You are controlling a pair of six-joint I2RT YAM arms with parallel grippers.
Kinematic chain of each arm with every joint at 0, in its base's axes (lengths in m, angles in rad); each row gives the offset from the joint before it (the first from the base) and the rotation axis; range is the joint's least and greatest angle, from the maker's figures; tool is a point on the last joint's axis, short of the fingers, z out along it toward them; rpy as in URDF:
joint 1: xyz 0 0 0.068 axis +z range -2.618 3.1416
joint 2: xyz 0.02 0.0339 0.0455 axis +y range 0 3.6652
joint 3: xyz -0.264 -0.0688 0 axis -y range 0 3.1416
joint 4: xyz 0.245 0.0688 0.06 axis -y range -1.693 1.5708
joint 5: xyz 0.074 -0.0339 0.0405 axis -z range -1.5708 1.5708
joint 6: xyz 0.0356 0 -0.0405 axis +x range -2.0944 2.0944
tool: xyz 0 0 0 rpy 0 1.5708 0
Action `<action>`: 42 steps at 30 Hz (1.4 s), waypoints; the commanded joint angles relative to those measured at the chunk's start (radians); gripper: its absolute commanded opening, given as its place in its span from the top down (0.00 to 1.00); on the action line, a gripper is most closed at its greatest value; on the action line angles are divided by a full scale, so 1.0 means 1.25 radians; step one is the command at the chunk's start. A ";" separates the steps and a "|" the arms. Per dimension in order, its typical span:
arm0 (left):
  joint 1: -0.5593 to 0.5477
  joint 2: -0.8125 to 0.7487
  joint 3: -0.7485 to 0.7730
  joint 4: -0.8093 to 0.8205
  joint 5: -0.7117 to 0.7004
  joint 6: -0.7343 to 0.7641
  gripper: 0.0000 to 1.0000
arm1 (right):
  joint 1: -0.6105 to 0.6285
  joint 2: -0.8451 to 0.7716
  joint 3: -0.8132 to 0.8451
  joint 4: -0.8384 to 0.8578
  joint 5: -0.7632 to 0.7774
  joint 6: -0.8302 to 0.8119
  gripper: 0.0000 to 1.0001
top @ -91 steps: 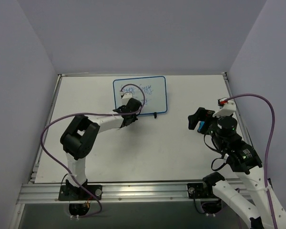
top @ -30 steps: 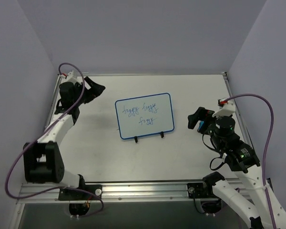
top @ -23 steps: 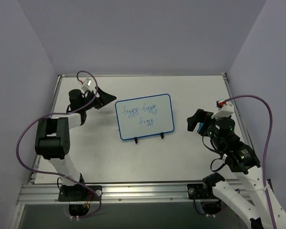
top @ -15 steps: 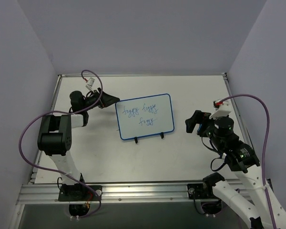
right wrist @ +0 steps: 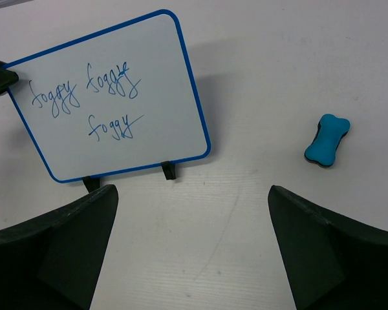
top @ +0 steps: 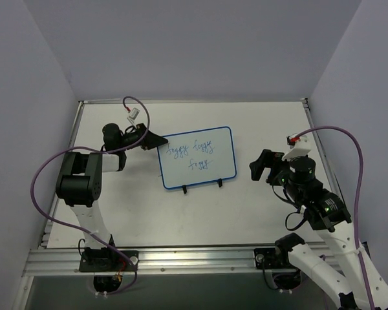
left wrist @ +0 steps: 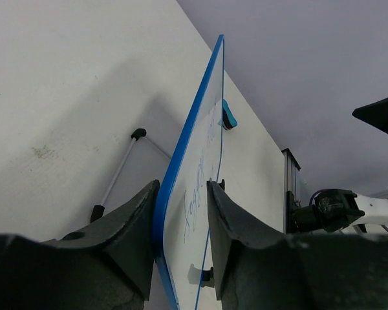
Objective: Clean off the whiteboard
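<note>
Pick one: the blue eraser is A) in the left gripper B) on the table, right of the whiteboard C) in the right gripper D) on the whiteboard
B: the right wrist view shows the eraser lying on the table, apart from the whiteboard, and the open right gripper is not touching it.

A small whiteboard (top: 195, 158) with a thin blue, round-cornered frame stands a little left of centre on the white counter (top: 181, 219). It leans back on two black feet (top: 185, 190) at its lower edge, with a thin wire prop behind. Its face carries blue marker writing, "foggy foggy" on the top line and "foggy" beneath, none of it wiped. The board sits slightly askew, its right end angled toward the far side. Its upper-left edge lies between the fingers of the left gripper (top: 154, 140); whether they press on the frame cannot be told.
</note>
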 commanded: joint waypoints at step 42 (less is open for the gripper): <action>-0.016 -0.219 0.000 0.352 -0.083 -0.253 0.98 | -0.036 0.149 -0.047 -0.011 0.336 0.218 0.04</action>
